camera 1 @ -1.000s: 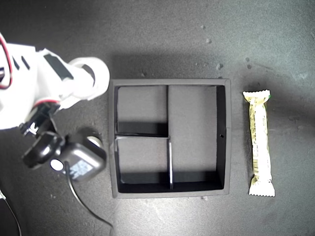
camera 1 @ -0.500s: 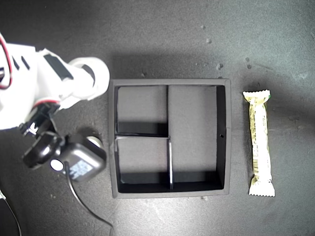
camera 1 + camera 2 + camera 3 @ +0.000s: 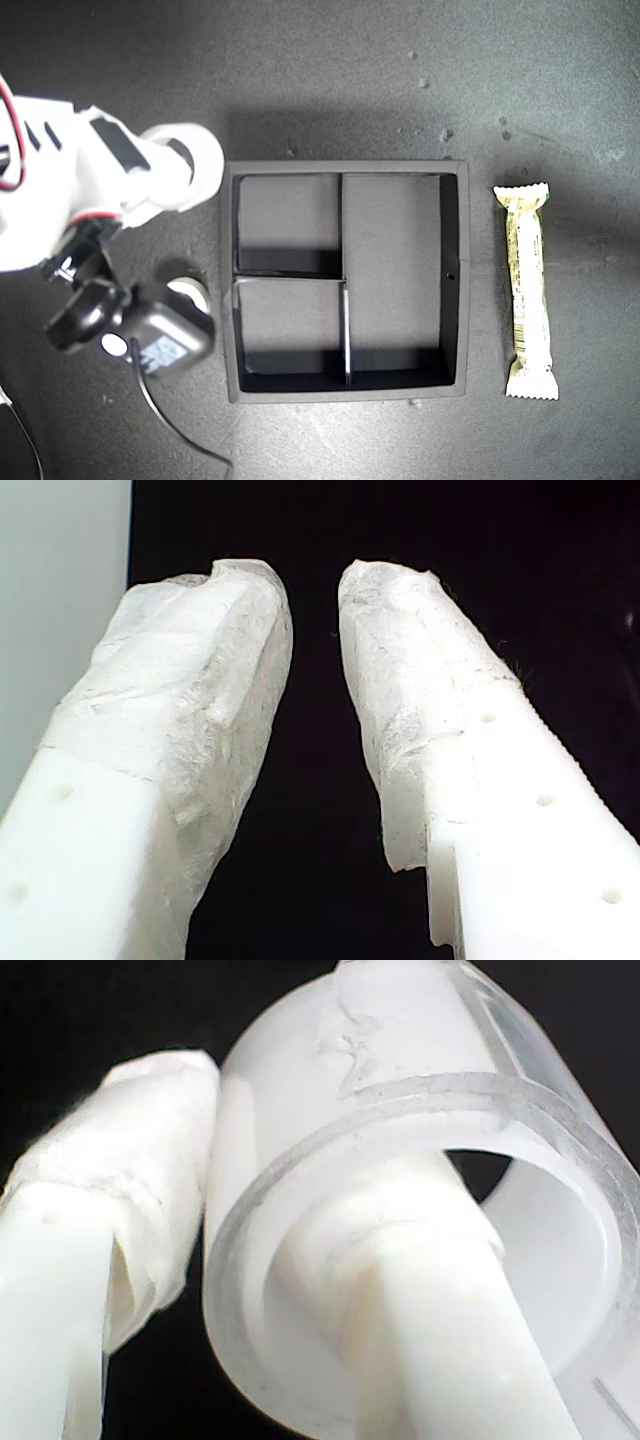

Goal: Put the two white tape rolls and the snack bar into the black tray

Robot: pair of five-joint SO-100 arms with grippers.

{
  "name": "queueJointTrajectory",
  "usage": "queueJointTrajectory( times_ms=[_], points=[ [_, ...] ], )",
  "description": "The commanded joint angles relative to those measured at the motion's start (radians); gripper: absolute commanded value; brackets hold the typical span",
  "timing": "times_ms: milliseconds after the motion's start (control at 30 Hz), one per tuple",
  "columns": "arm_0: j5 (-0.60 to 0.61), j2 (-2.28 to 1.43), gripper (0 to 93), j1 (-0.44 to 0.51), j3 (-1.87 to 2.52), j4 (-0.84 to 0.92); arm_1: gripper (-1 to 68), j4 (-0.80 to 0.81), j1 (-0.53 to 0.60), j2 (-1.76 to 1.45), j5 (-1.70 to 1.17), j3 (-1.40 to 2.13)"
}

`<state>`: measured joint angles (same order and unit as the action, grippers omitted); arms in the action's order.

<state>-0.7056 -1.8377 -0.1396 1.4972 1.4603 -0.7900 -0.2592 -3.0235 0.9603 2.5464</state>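
Clamped through a white tape roll [image 3: 420, 1210], my second gripper [image 3: 330, 1250] has one finger in its hole. My first gripper [image 3: 315, 710] hangs empty, jaws parted. Snack bar [image 3: 528, 290] lies beside the black tray [image 3: 455, 280], at the exterior view's right.

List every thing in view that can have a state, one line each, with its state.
black tray: all three compartments empty.
snack bar: lying flat outside the tray, wrapper sealed, untouched.
tape roll: pinched by my second gripper, one finger through its hole.
other tape roll: on the mat beside the tray, partly hidden by the arm.
my first gripper: open, nothing between its fingers.
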Motion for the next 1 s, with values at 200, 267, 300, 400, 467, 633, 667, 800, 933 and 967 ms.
queueJointTrajectory(
  times_ms=[200, 267, 300, 400, 467, 633, 667, 800, 933, 967],
  points=[
    [-0.014, -0.046, 0.1, 0.015, 0.011, -0.011, 2.6, -0.008, 0.009, 0.005, 0.012, -0.037],
    [-0.017, -0.046, 0.1, 0.018, 0.012, -0.012, 2.5, -0.008, 0.012, 0.005, 0.012, -0.038],
    [-0.017, -0.046, 0.1, 0.018, 0.012, -0.012, 2.5, -0.008, 0.012, 0.005, 0.012, -0.038],
    [-0.018, -0.046, 0.1, 0.023, 0.014, -0.012, 2.5, -0.005, 0.014, 0.005, 0.014, -0.037],
    [-0.020, -0.046, 0.1, 0.023, 0.015, -0.012, 2.5, -0.003, 0.015, 0.005, 0.014, -0.035],
    [-0.021, -0.046, 0.1, 0.023, 0.028, -0.018, 2.5, -0.002, 0.015, 0.005, 0.015, -0.034],
    [-0.021, -0.046, 0.1, 0.023, 0.029, -0.020, 2.5, -0.002, 0.015, 0.005, 0.015, -0.034],
    [-0.020, -0.046, 0.1, 0.025, 0.032, -0.023, 2.5, 0.000, 0.015, 0.005, 0.015, -0.032],
    [-0.020, -0.043, 0.1, 0.028, 0.029, -0.026, 4.7, 0.006, 0.051, 0.044, -0.049, -0.077],
    [-0.020, -0.040, 0.1, 0.028, 0.021, -0.026, 6.3, 0.003, 0.071, 0.109, -0.086, -0.132]
  ],
)
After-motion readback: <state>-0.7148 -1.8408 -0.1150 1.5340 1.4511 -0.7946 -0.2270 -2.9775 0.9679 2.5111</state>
